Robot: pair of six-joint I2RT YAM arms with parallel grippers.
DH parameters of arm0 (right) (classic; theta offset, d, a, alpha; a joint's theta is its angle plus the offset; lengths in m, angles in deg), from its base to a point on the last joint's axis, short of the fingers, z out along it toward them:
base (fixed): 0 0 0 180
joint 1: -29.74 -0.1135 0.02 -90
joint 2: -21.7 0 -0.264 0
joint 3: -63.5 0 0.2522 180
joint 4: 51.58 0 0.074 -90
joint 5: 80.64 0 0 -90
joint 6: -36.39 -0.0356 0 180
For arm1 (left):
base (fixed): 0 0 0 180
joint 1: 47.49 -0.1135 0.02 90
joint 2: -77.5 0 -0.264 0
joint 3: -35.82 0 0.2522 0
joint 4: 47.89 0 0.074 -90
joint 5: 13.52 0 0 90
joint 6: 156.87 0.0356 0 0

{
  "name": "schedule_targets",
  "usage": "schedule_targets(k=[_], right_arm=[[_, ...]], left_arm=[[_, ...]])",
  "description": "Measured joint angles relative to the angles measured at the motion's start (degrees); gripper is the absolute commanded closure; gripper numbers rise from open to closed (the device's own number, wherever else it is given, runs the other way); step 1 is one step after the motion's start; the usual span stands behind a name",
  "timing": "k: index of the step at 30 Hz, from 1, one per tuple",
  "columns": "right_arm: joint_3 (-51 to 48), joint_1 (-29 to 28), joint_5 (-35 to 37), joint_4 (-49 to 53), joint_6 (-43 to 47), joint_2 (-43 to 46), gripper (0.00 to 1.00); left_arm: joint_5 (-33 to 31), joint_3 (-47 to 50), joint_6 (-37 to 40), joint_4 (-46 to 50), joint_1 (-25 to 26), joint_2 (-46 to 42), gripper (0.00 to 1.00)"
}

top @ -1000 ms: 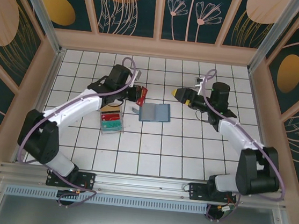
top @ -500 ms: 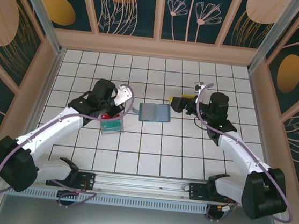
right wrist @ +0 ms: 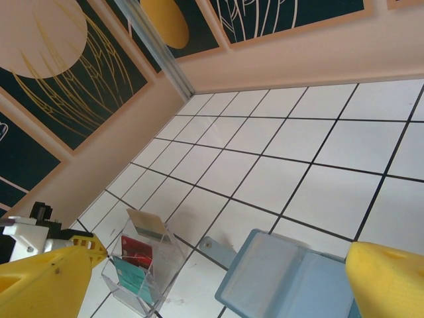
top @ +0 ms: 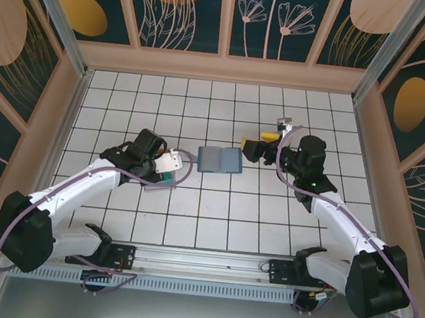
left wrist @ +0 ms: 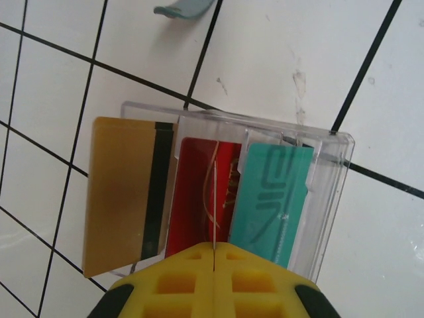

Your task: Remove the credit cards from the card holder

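**Left Arm Lowered to Tray; Right Gripper Stationed at Holder**

Since the earlier overhead frames, the left gripper [top: 159, 165] has come down from beside the card holder [top: 220, 160], at frame centre, onto the clear tray [left wrist: 334, 152] left of centre. The right gripper [top: 256, 142] has edged nearer the holder's right side. Its jaws stand wide apart, probably ready to steady the sleeve.

In the left wrist view the yellow fingers [left wrist: 179, 281] are pressed together at the bottom edge. They appear clamped on the red card [left wrist: 215, 199], which shows only as a thin edge-on line over the tray's middle compartment. That orientation suits dropping it into the slot. The yellow-orange card [left wrist: 122, 192] already stands in the left compartment and a teal card [left wrist: 275, 199] in the right. The holder lies open and flat, and its pockets look empty. Judged remaining: release of the red card.
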Motion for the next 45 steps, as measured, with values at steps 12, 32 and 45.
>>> schedule_targets(k=[12, 32, 45], right_arm=[[0.0, -0.1, 0.0, 0.0, 0.0, -0.7, 0.01], [0.0, -0.1, 0.0, 0.0, -0.2, -0.7, 0.01], [0.0, -0.2, -0.1, 0.0, -0.5, -1.4, 0.01]], left_arm=[[-1.1, 0.4, 2.4, -1.2, 0.0, 0.0, 1.00], [0.2, 2.6, 3.2, -5.5, 0.0, 0.9, 1.00], [-3.1, 5.6, 3.7, -9.6, 0.1, 0.9, 0.69]])
